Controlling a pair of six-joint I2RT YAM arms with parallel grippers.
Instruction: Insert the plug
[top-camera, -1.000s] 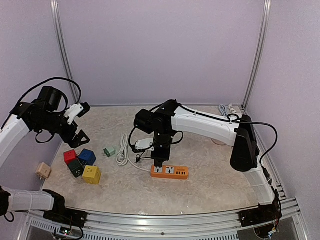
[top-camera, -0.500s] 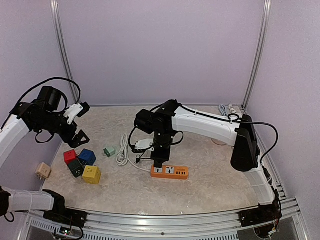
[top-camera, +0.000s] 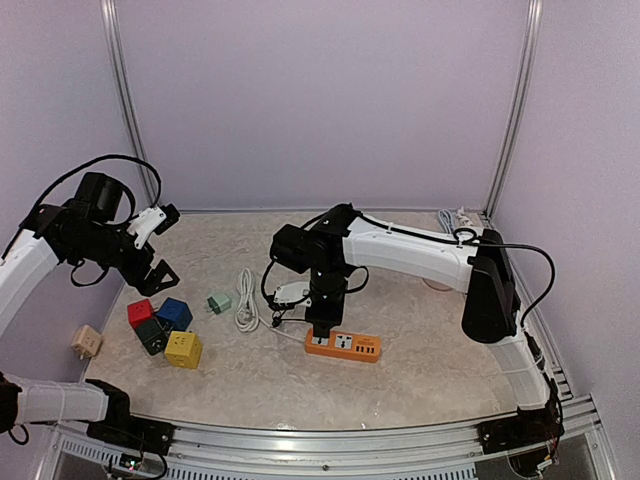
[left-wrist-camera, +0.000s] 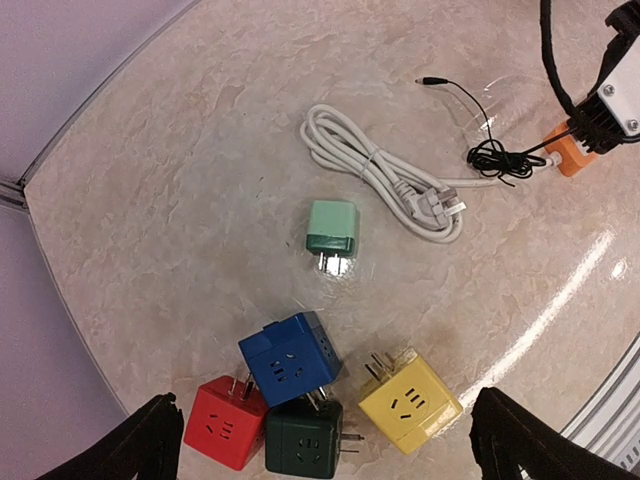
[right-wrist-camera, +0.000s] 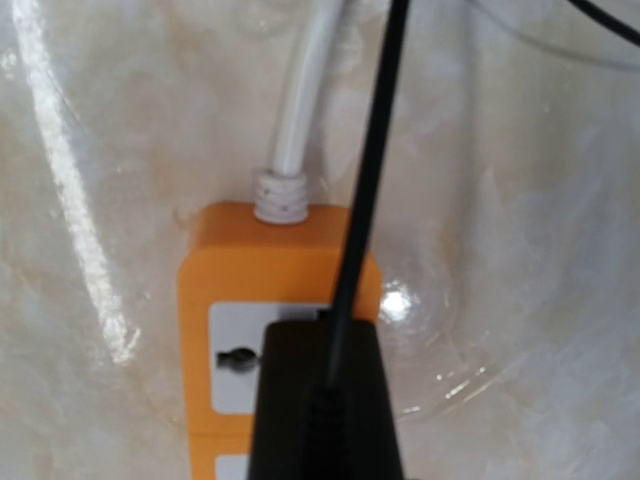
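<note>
Hovering open-jawed at far left, the left gripper (left-wrist-camera: 322, 432) waits above the coloured cubes (left-wrist-camera: 290, 368). At centre, the right gripper (top-camera: 322, 320) clamps the black plug (right-wrist-camera: 325, 410), a dark block trailing thin cable, over the orange power strip (right-wrist-camera: 225, 265). Insertion seems underway; next, press straight down with the pins aligned

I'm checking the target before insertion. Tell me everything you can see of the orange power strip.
The orange power strip lies flat on the table, near its middle. Its casing looks like plastic, with white socket panels on top. A white cord enters one short end through a ribbed collar. A black plug sits over the socket nearest that end, hiding part of it; whether it is seated cannot be told.
</note>
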